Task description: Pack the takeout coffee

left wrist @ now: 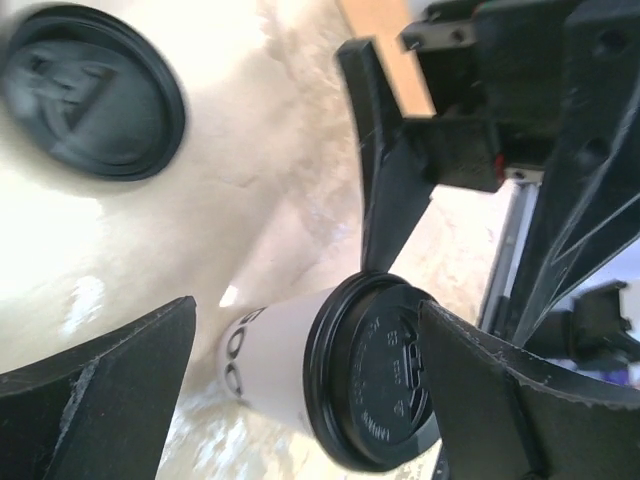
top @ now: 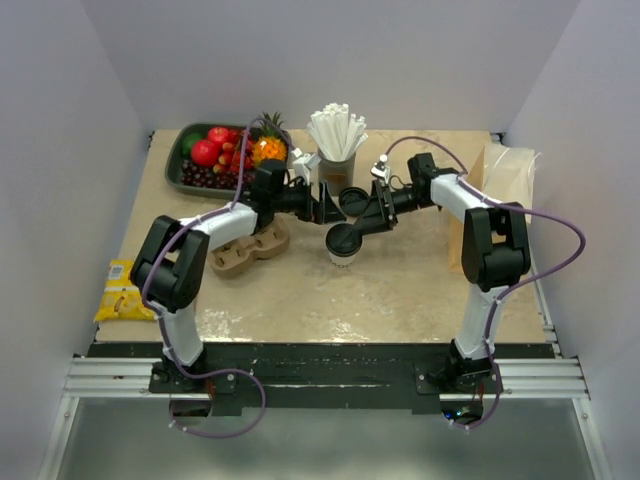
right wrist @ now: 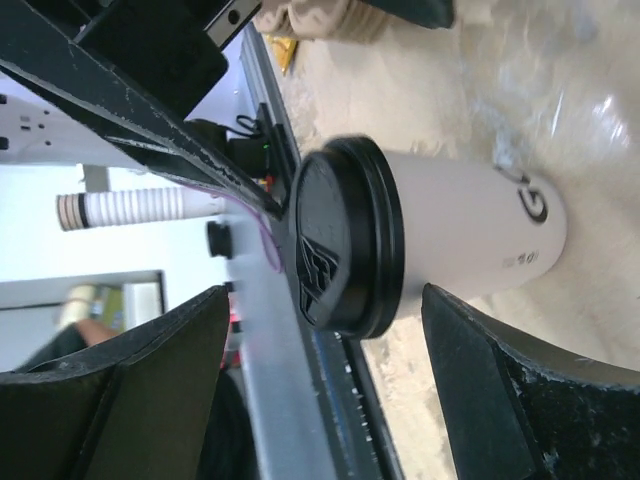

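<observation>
At centre frame, you had left gripper (left wrist: 308, 305) and right gripper (right wrist: 325, 290) spread wide, both close to a takeout coffee (right wrist: 470, 235) ungripped; both arms stretched inward, nearly meeting.

- Two robot arms, carrying a left gripper (top: 326, 205) and a right gripper (top: 375, 213).
- Two round black lids: one on the white takeout coffee (top: 343, 246), and a second lid (top: 352, 202) between the grippers.
- One grey cup of white straws (top: 336, 165).
- One brown pulp carrier (top: 245, 252).
- One fruit tray (top: 174, 162).
- One yellow packet (top: 122, 290).
- One clear bag (top: 505, 185).
</observation>
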### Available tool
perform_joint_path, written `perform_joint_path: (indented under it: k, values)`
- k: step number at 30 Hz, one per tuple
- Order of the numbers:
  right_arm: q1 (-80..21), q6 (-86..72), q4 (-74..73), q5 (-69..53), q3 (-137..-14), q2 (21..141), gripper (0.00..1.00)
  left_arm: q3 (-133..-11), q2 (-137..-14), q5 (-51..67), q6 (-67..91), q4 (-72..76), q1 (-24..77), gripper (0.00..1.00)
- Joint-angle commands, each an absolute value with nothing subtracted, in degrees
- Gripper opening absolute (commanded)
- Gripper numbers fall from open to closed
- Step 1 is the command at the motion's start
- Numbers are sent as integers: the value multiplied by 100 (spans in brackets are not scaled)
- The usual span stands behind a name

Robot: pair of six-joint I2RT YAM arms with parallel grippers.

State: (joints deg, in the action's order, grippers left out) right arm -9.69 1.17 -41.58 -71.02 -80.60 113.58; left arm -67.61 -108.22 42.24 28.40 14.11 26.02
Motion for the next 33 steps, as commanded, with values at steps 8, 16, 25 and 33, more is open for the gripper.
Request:
perform_joint_path:
  k: [8,16,25,33]
  values:
    - [-1011,272,-4008,-6925,-9176,12067,78,-6162,-9501,3305,2918,571,2487,98]
    - [-1116,1037,-4561,-7128,-8957,12270,76,-5880,-9703,3375,2988,878,2496,97]
    - [-1116,1362,-4798,-7488,-8613,12287,74,-5889,-10063,3718,2900,1107,2540,96]
    - [-1125,4885,-8303,-8366,-9560,12751,82,-5836,-9976,4112,2830,1239,2549,95]
